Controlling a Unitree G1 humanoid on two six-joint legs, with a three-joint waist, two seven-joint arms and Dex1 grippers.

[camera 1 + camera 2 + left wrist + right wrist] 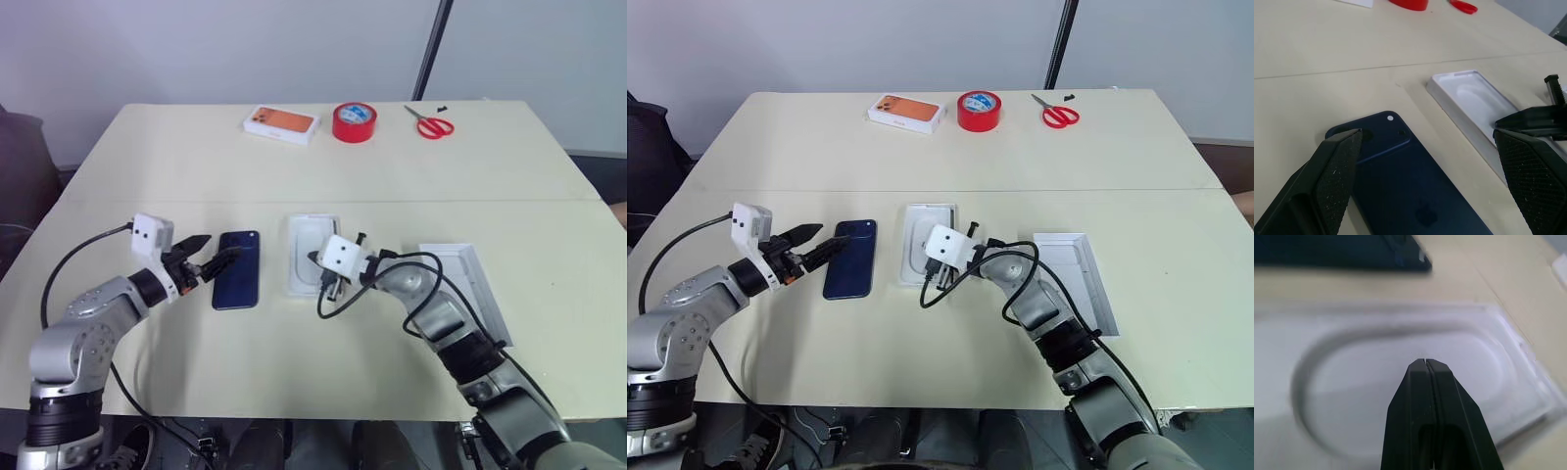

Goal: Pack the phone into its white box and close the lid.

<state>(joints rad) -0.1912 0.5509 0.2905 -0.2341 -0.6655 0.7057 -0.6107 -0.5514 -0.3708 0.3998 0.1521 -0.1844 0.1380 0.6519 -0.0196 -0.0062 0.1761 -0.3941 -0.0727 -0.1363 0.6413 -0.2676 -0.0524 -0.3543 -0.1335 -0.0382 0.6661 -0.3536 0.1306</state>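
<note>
The phone (236, 270) is lying flat, back up, on the table (294, 176), left of centre and toward the near edge. Its long axis is running near to far, tilted slightly, with the camera cluster at the far end. Just to its right is sitting a white box (313, 255) holding a round-cornered moulded recess; farther right, well apart, is lying the lid (470, 284), open side up.

The left gripper (217, 259) is hovering at the phone's left edge with its 2 fingers spread wide and nothing between them. The right gripper (1426, 363) is hanging over the white box with its 2 fingers pressed together, holding nothing.

The phone is looking stiff, thin and glossy, so it is likely slippery, moderately heavy for its size, and easily scratched. Lying flush, it is offering little to pinch; the safest hold is probably across its short width, on the 2 long edges near the middle.
</note>
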